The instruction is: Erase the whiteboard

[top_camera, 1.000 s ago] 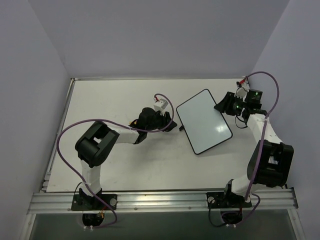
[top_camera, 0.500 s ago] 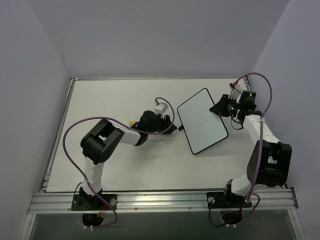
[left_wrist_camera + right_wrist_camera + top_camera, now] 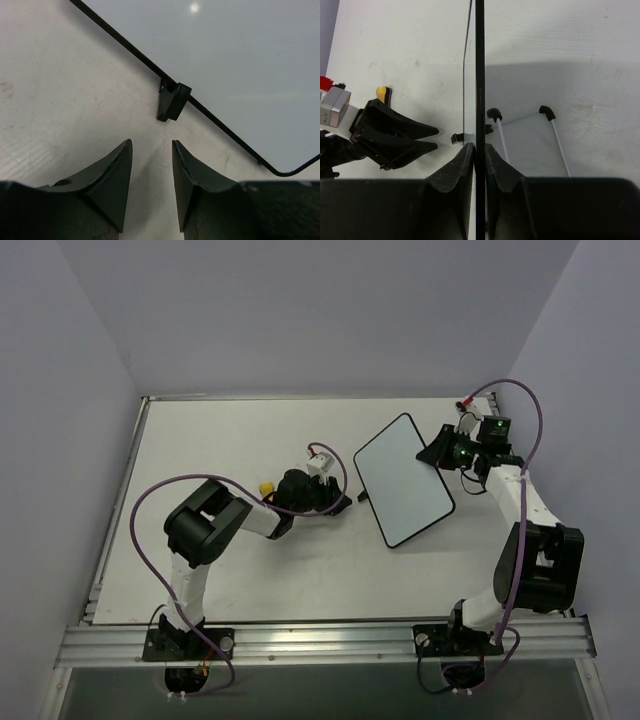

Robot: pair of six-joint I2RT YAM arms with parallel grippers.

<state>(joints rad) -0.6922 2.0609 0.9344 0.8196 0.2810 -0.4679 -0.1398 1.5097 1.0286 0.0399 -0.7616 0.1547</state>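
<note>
2 changes just now: my right jaws have pinched the right edge of the whiteboard, which now stands tilted on the bench, while my left jaws, slightly spread and empty, wait near its foot, so I judge it steadied for wiping.

one table is carrying one whiteboard, lying toward three o'clock. two grippers are showing: the left gripper at the board's nine o'clock, the right gripper at its two o'clock. one yellow block is sitting farther toward nine o'clock. two purple cables are looping.
</note>
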